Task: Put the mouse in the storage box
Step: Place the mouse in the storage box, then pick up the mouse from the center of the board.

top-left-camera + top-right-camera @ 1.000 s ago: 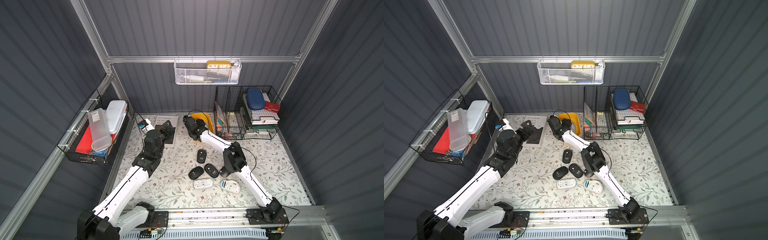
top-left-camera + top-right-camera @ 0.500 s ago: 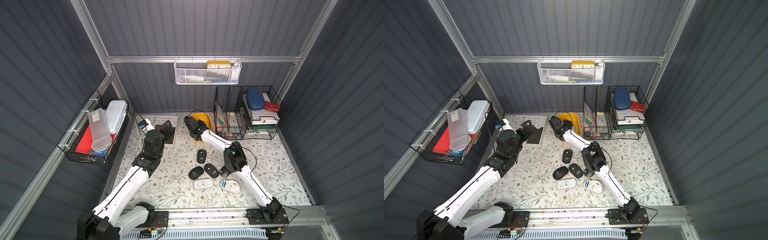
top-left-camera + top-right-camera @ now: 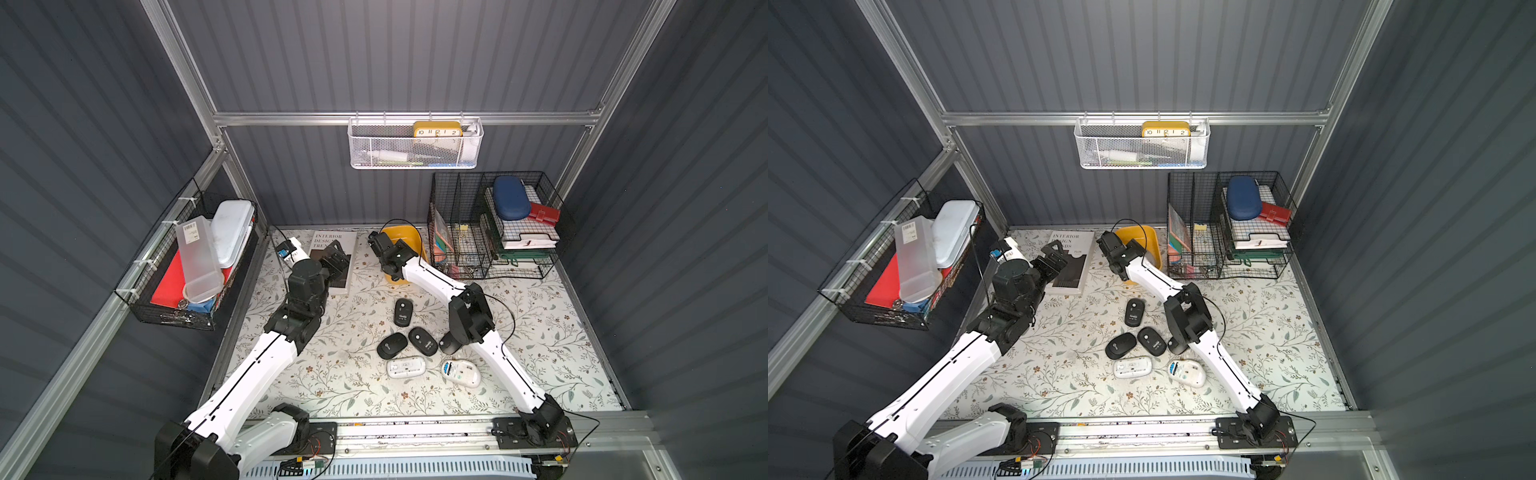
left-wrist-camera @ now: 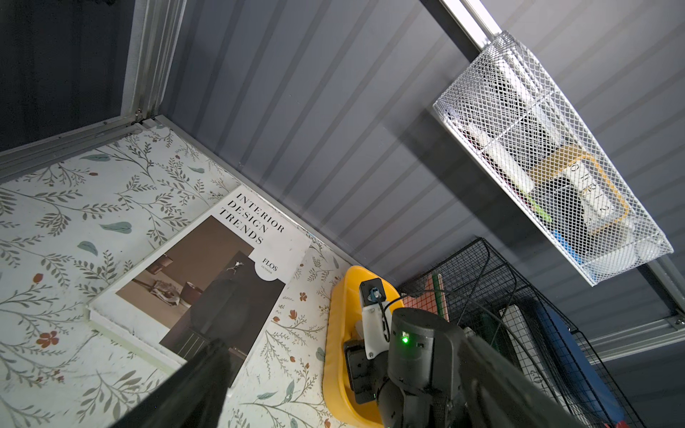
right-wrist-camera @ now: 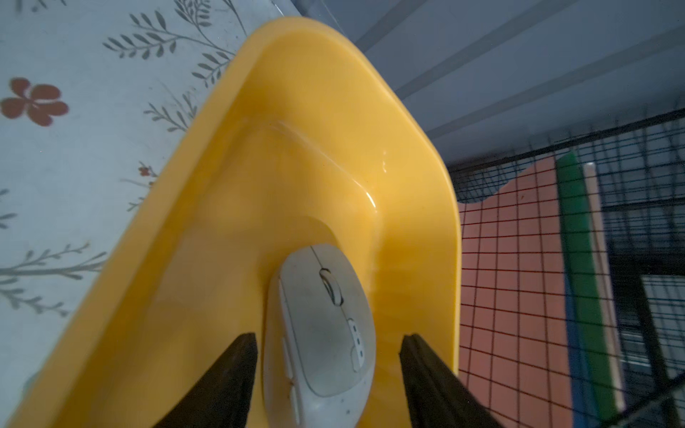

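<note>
Right claw (image 5: 328, 337) stands parted inside the yellow storage box (image 5: 296, 166), its two dark fingers (image 5: 230, 378) flanking a white mouse (image 5: 322, 296) without touching it; a sliver of yellow shows on either side. The mouse lies flat on the box floor, scroll wheel up, near one rounded corner. The box sits at the back of the floral worktop (image 3: 540, 332), just beside the black wire organiser (image 3: 490, 232). Left claw (image 3: 334, 259) hangs wide and empty over a book (image 3: 324, 241) titled "Interior Design Trends". Six more mice (image 3: 422, 341), four black and two white, lie clustered mid-worktop near the right arm's elbow.
</note>
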